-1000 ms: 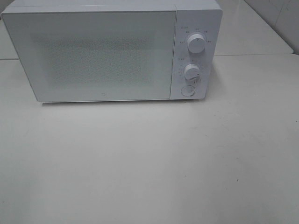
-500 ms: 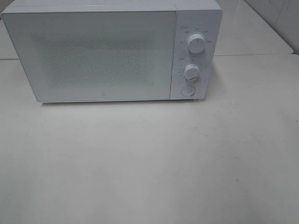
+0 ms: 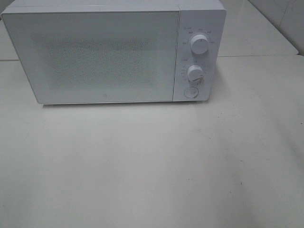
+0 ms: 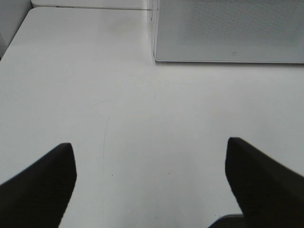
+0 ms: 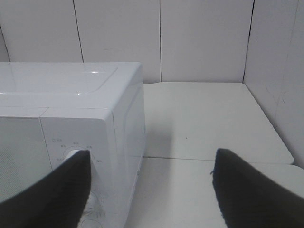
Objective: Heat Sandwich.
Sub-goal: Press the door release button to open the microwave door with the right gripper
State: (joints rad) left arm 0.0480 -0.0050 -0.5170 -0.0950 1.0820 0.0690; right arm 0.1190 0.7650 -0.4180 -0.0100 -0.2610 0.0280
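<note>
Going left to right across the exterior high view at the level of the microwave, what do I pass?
White microwave's speckled glass door → white control panel with two round knobs → off-white tabletop.

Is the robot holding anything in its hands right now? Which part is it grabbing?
Nothing is held. The left hand and the right hand are both wide open and empty.
</note>
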